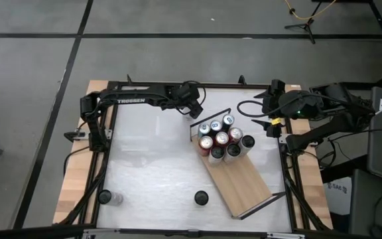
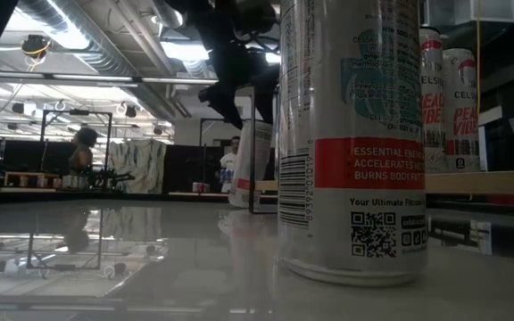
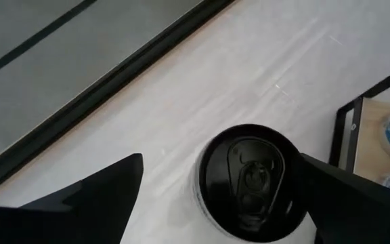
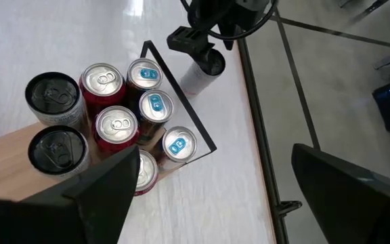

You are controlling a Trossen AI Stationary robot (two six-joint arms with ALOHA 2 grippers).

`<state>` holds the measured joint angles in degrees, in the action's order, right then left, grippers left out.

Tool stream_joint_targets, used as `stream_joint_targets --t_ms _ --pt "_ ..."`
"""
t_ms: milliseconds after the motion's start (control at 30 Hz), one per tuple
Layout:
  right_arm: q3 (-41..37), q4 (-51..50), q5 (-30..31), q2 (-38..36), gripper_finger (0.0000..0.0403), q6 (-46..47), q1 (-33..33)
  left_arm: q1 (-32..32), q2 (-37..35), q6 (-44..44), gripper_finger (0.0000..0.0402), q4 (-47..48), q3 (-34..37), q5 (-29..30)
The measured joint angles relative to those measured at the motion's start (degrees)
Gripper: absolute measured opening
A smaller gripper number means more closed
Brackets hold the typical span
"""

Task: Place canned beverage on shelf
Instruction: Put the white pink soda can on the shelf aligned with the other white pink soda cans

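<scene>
Closest to the low camera, filling the frame: a tall white can with a red band, barcode and small code square, standing upright on the glossy counter; from above, just a black lid near the front edge, about midway along it. Another dark-topped can at the front left corner, seen only from overhead.

Further back, the shelf: long light-wood board lying at a slant across the right half of the counter, thin black wire rail at each short end. Near end bare; far end packed with nine cans in a tight cluster, some red-sided with silver lids, some with blue tabs, some black-topped. Same group plain in the right wrist view, wire rail wrapped round its far end. In the low view only the board's edge and two labelled cans visible at the right.

Beyond the rail, toward the back edge, left gripper spread wide over one more black-lidded can standing on the counter just outside the shelf, fingers apart on either side, not touching. From overhead that can hidden under the gripper.

Right gripper spread open too, raised by the back right corner, holding nothing.
</scene>
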<state>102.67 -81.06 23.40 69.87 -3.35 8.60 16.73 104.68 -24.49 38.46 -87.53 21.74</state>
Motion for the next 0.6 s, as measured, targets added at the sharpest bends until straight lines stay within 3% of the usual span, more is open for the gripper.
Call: stream_joint_targets --t_ms 600 --pt "0.0 0.0 0.0 0.0 0.0374 0.0 0.0 0.7 -0.5 -0.4 0.0377 0.3 0.0 0.4"
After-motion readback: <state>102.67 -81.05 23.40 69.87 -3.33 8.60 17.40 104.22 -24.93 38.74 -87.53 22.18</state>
